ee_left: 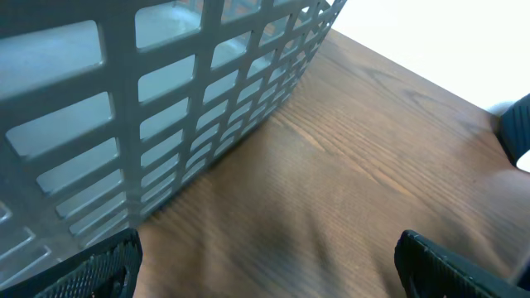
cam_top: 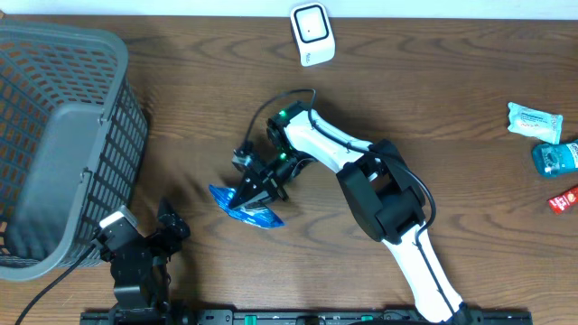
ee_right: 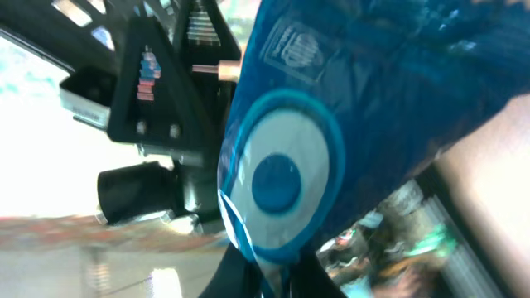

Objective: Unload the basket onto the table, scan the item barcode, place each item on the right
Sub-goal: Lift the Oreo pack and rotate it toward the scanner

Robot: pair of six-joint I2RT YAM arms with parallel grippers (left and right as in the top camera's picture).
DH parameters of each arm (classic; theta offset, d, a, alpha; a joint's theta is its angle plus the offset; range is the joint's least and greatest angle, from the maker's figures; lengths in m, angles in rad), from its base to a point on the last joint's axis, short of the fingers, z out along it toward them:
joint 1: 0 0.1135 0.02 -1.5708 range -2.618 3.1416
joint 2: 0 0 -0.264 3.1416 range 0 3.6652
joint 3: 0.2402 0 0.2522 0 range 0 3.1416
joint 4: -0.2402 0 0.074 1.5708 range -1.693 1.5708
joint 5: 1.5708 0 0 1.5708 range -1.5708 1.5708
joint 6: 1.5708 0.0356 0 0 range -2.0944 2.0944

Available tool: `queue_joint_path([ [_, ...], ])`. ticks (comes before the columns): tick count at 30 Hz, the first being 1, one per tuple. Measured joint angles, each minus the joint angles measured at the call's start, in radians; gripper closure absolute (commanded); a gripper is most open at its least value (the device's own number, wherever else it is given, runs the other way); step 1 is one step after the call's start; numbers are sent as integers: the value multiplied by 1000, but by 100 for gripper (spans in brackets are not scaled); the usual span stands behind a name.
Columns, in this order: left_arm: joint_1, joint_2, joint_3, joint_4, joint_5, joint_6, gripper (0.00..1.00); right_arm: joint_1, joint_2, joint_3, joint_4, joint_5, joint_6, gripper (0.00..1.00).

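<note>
- The right gripper (cam_top: 257,187) has its jaws closed tight on one edge of the glossy blue plastic packet with a white round emblem (cam_top: 246,209). The packet hangs from the gripper near the middle of the brown wooden table (cam_top: 433,81). Whether it is clear of the tabletop or brushing it cannot be told from above.
- The left gripper (ee_left: 265,252) has its jaws spread as wide as they go and holds nothing. It sits at the near left, facing the wall of the grey plastic lattice basket (cam_top: 117,162).
- The step in hand looks like carrying and presenting: the packet is gripped but not yet shown to the reader.
- The white boxy device with a dark window (cam_top: 312,34), probably the scanner, lies at the far edge, well apart from the packet.
- The next move probably calls for taking the packet far and slightly right, then turning the wrist so the barcode side faces that window.
- No barcode can be made out on the packet. The right wrist view shows only the emblem side, blurred and very close, and the other side is hidden.
- The scanner's window direction is hard to judge from above.
- At the far right lie a pale green wrapped packet (cam_top: 535,120), a teal bottle (cam_top: 555,158) and a small red item (cam_top: 564,199), the last two cut off by the frame.
</note>
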State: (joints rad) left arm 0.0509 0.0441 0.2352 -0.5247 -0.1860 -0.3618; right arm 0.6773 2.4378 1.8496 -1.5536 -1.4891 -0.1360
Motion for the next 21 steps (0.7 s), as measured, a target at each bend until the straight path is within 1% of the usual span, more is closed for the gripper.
queue_joint_path([
  [2,0,0,0,0,0,0,2,0,0,0,-101,-14,11,98],
  [4,0,0,0,0,0,0,2,0,0,-1,-141,-18,32,98],
  [14,0,0,0,0,0,0,2,0,0,-1,-145,-29,244,99],
  [21,0,0,0,0,0,0,2,0,0,-1,-146,-30,298,99],
])
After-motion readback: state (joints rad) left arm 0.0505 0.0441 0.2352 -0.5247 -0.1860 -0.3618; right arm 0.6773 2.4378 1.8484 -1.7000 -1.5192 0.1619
